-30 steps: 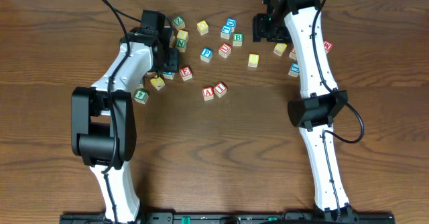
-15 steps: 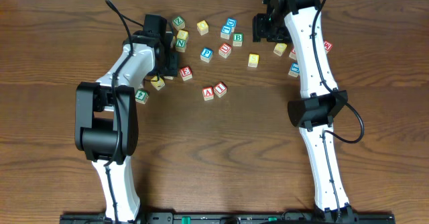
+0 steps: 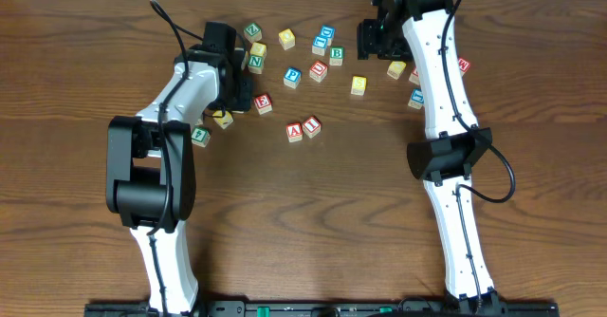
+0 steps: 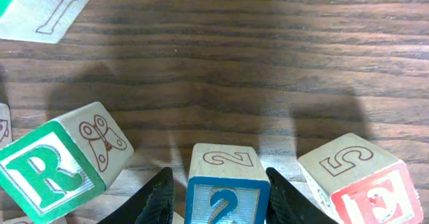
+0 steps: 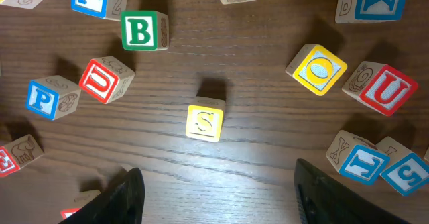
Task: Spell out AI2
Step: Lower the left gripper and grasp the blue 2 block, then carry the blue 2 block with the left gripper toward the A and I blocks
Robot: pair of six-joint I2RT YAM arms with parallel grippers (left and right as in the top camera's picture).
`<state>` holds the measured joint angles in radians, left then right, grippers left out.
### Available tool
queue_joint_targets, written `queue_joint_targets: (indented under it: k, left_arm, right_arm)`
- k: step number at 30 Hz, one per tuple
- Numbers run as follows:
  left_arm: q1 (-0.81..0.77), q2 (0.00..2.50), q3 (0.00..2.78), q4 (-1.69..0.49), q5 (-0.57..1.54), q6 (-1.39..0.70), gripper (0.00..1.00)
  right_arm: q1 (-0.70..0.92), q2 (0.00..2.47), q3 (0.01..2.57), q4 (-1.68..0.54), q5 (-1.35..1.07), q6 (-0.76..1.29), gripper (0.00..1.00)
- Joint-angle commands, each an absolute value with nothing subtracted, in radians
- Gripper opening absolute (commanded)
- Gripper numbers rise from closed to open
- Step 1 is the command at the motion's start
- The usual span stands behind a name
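The blue "2" cube (image 4: 226, 192) sits between the fingers of my left gripper (image 4: 216, 196). The right finger touches its side and a thin gap shows at the left finger. In the overhead view this cube is hidden under my left gripper (image 3: 241, 95). The red "A" cube (image 3: 295, 132) and the red "I" cube (image 3: 311, 125) lie side by side mid-table, to the right of and nearer than that gripper. My right gripper (image 3: 375, 38) is part open and empty at the far right, and its wrist view shows it (image 5: 214, 197) over bare wood.
A red "E" cube (image 3: 264, 102) lies right beside the "2" cube, also in the left wrist view (image 4: 365, 180). A green "R" cube (image 4: 57, 167) lies on its other side. A blue "P" cube (image 3: 292, 75), a yellow "S" cube (image 5: 204, 122) and several others are scattered at the far side.
The left arm lowered slightly and toward the near side, and is still moving slowly. The right arm and the "A" and "I" cubes have not moved.
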<state>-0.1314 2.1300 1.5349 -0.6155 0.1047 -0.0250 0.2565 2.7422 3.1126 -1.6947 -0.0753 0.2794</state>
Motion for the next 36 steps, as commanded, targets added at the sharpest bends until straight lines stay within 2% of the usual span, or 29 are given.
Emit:
queue_joint_targets:
  k: [1,9,25,36]
  left_arm:
    - [-0.133,2.138,1.527,-0.619,0.093,-0.02,0.41]
    - [-0.133,2.138,1.528,-0.61,0.093,-0.026,0.31]
    - [-0.15,1.968,1.536,-0.612,0.104,-0.088,0.3]
    - [-0.312,1.862,1.536,-0.607,0.104,-0.281,0.3]
  right_arm:
    - [0.263,2.727,3.128,-1.699,-0.077,0.272,0.66]
    - [0.263,2.727,3.128,-1.699,-0.069,0.272,0.66]
    - [0.208,2.719,3.128,-1.692,-0.052,0.273,0.69]
    - [0.104,2.7,3.128,-1.698,-0.062,0.283,0.72]
